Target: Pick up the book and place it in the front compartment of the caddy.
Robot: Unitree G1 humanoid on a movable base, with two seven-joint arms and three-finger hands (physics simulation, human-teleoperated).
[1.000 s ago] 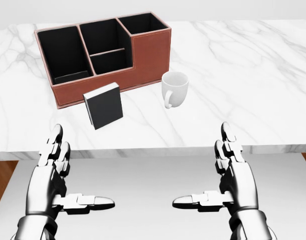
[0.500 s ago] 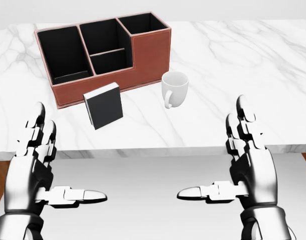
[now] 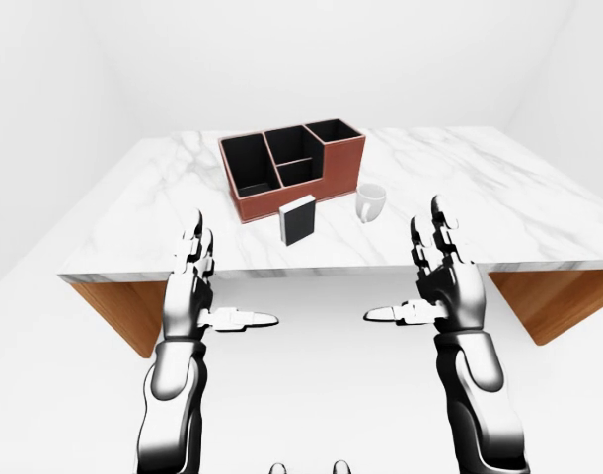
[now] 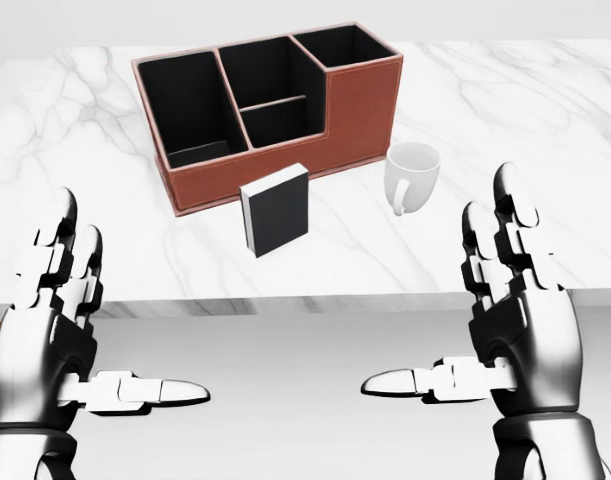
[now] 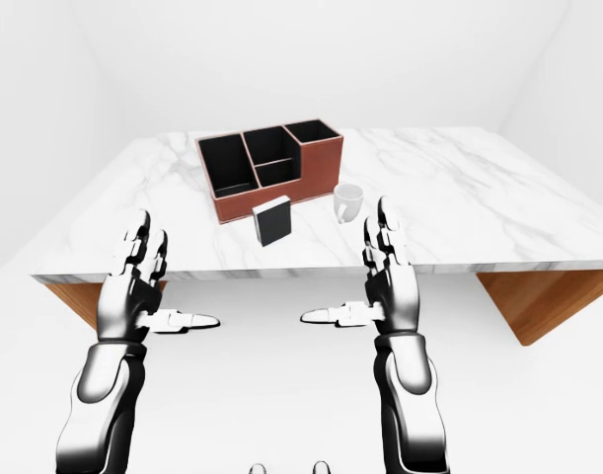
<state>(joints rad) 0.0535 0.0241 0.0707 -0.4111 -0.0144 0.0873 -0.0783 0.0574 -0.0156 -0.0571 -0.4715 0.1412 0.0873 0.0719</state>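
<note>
A black book (image 4: 277,211) with a white edge stands upright on the marble table (image 4: 545,110), just below the brown caddy (image 4: 275,115) in the head view. The caddy has several black compartments. My left hand (image 4: 70,330) is open at the lower left, below the table's near edge, thumb pointing right. My right hand (image 4: 485,320) is open at the lower right, thumb pointing left. Both hands hold nothing and are well apart from the book.
A white mug (image 4: 412,176) stands right of the book, close to the caddy's right end. The table's near edge (image 3: 321,269) runs between my hands and the book. Wooden table supports (image 3: 118,311) show under the top at both sides.
The whole head view has shifted: caddy, book and mug now sit further right, so the camera moved. Both hands have risen and spread apart, still open.
</note>
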